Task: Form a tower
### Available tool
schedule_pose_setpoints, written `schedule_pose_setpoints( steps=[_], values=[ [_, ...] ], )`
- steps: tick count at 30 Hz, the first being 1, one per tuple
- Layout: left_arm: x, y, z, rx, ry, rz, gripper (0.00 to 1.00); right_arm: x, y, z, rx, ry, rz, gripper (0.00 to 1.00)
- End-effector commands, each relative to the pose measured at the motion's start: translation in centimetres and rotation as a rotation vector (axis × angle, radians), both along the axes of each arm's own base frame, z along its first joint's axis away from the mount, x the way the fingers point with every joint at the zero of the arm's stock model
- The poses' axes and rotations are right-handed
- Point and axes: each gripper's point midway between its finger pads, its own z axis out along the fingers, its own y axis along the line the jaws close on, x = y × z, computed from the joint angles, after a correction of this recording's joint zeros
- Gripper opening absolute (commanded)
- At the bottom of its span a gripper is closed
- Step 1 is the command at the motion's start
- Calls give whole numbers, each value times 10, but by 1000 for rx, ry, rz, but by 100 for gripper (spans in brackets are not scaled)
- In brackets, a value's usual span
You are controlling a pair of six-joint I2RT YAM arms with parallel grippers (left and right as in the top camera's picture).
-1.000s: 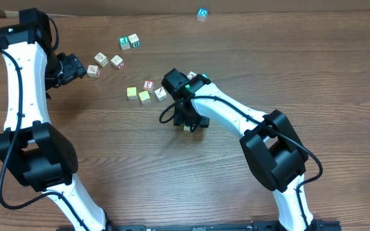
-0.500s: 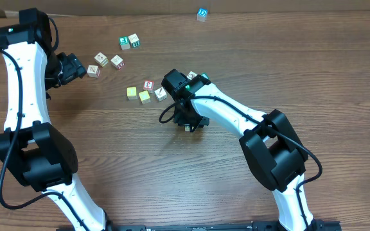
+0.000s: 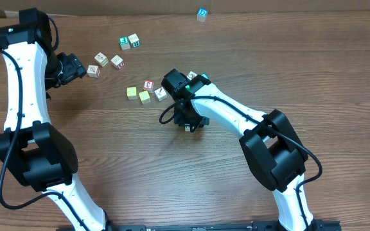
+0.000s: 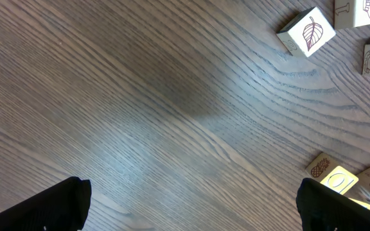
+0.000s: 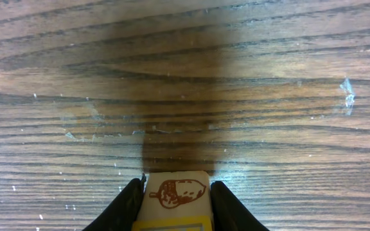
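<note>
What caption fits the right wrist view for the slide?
Right wrist view: right tool closed on an acorn-printed cube, its shadow falling on the wood-grain table beyond.

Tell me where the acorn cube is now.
Bottom centre of the right wrist view, the acorn cube sits pinched in the right hand.

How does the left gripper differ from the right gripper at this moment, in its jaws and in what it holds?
The left gripper stands wide open; the right gripper is shut. The left gripper holds nothing, and only bare wood shows between its jaws; the right gripper clamps the acorn cube. Both face the wooden table.
</note>
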Motion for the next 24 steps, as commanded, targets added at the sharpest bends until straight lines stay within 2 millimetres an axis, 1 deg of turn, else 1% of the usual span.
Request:
schedule_pose_setpoints(
  steps=[1, 3, 5, 6, 9, 11, 13, 17, 19, 24],
  values=[
    [2, -1, 10, 5, -29, -7, 100, 0, -3, -4, -18, -2, 13, 31],
    [2, -1, 10, 5, -29, -6, 100, 0, -3, -4, -18, -3, 13, 51],
    [2, -1, 10, 5, -29, -6, 100, 0, -3, -4, -17, -3, 13, 59],
    [2, -1, 10, 5, -29, -6, 100, 1, -2, -4, -16, -4, 13, 61],
    [2, -1, 10, 5, -29, -7, 100, 2, -1, -3, -11, -11, 13, 62],
    [2, -1, 10, 5, -29, -7, 99, 4, 0, 3, -10, -12, 14, 62],
    [2, -1, 10, 5, -28, -7, 99, 8, 3, 13, -7, -20, 30, 62],
    [2, -1, 10, 5, -29, -7, 100, 18, 10, 39, 9, -48, 56, 65],
    [2, -1, 10, 5, -29, -7, 100, 19, 12, 47, 12, -51, 56, 65],
    [2, -1, 10, 5, -29, -7, 100, 14, 7, 48, -6, -28, 56, 63]
  ],
)
